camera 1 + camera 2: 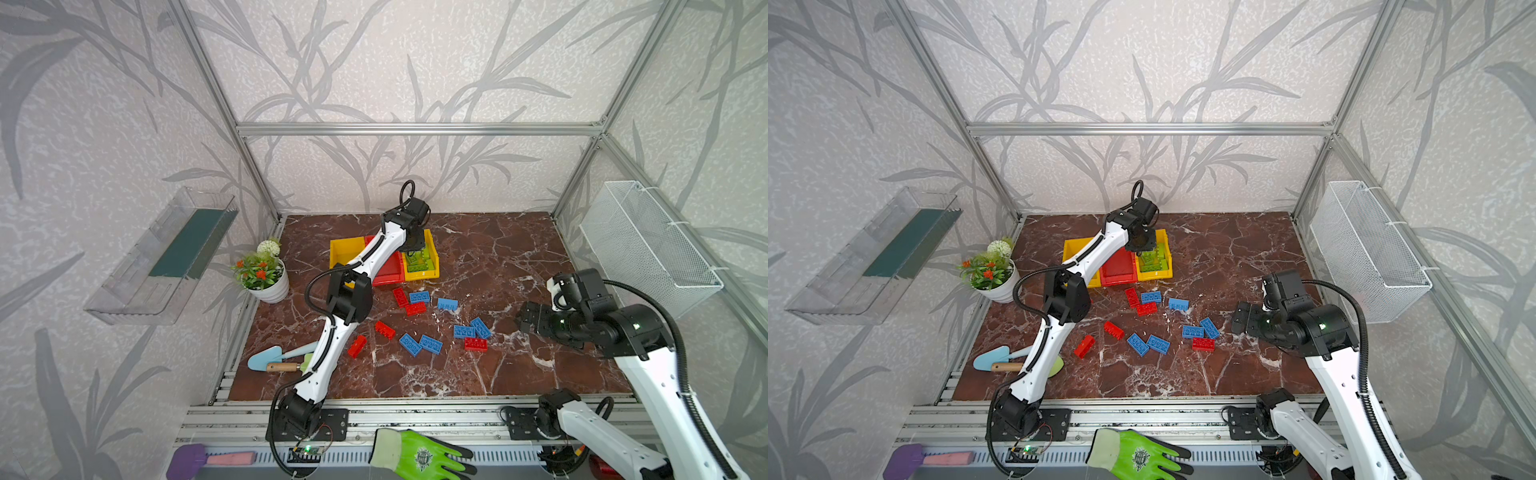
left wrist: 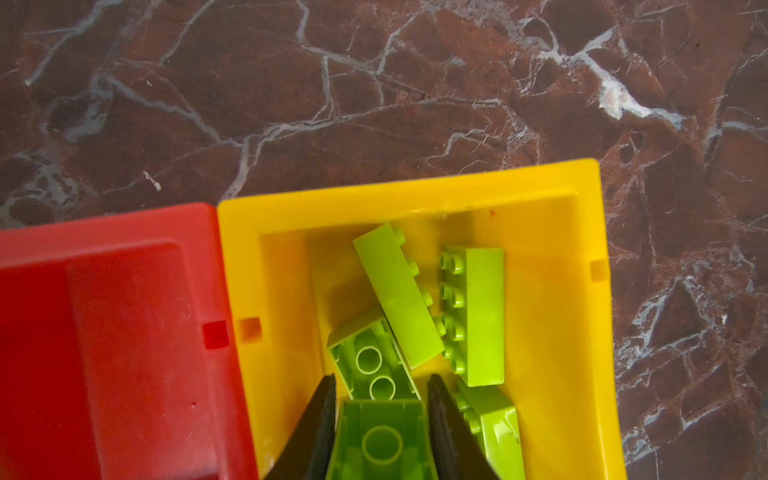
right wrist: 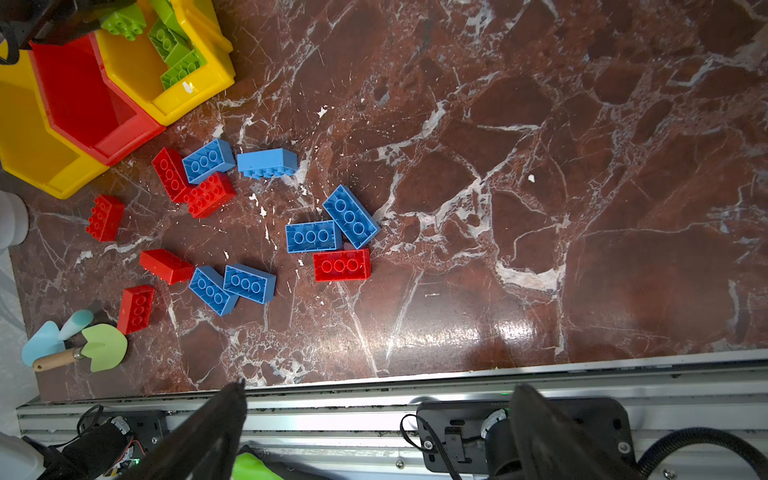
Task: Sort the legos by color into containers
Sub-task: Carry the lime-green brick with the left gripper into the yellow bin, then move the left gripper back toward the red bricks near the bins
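My left gripper (image 2: 382, 376) hangs over the right-hand yellow container (image 2: 407, 195), shut on a lime green lego (image 2: 380, 440) whose hollow underside faces the camera. Several more lime green legos (image 2: 399, 295) lie inside that container. Beside it stand an empty red container (image 1: 388, 270) and another yellow container (image 1: 345, 249). In both top views the left gripper (image 1: 415, 249) (image 1: 1144, 249) is above the green pile. Several red legos (image 3: 341, 265) and blue legos (image 3: 351, 216) lie loose on the marble table. My right gripper (image 3: 380, 386) (image 1: 524, 320) hovers at the right, open and empty.
A potted plant (image 1: 266, 274) stands at the table's left edge, with toy shovels (image 1: 274, 359) in front of it, partly under the left arm. A white wire basket (image 1: 648, 245) hangs on the right wall and a clear tray (image 1: 166, 257) on the left. A green glove (image 1: 415, 455) lies on the front rail.
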Controlling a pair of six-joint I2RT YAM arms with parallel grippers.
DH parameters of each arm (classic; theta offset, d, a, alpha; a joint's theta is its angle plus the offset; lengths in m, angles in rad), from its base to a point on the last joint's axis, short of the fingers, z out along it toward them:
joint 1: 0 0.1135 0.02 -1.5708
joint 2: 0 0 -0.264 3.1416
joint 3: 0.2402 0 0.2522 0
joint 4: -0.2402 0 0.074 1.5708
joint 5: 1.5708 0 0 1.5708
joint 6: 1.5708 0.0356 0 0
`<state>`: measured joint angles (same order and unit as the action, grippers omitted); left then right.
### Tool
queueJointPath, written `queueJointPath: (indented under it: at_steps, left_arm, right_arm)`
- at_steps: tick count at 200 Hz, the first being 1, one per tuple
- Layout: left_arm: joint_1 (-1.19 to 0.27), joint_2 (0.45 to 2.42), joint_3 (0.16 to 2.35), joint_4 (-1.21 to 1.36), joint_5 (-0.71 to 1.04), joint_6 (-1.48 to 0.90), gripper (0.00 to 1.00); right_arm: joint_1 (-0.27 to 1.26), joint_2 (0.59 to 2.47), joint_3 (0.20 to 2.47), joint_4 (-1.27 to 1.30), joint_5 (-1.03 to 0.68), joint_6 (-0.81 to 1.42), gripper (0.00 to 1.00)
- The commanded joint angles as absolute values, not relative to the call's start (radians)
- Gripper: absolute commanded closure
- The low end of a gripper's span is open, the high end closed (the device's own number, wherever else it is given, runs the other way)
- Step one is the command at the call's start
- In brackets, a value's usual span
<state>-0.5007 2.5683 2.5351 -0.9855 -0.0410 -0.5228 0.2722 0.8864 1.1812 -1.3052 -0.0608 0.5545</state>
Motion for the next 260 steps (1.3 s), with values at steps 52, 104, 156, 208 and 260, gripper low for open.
queueJointPath:
  at_steps: [52, 104, 156, 208, 260]
  left_arm:
    - [-0.48, 2.591, 2.628, -0.986, 0.025, -0.487, 0.36]
    - [-0.477, 2.543, 2.62, -0.992, 0.022, -0.474, 0.34]
    - [-0.474, 2.474, 2.572, -1.023, 0.018, -0.481, 0.25]
    - [-0.476, 2.371, 2.442, -1.003, -0.004, -0.503, 0.21]
    - [-0.485, 2.205, 2.183, -0.907, -0.033, -0.54, 0.21]
  right_arm:
    - [0.277, 0.945, 1.217, -1.247, -0.028, 0.599, 0.01]
    - [0.276, 0.968, 1.221, -1.225, -0.035, 0.604, 0.01]
    - [0.276, 0.979, 1.225, -1.218, -0.052, 0.584, 0.01]
    - [0.276, 0.965, 1.221, -1.216, -0.073, 0.555, 0.01]
    - [0.276, 0.959, 1.224, -1.229, -0.104, 0.506, 0.01]
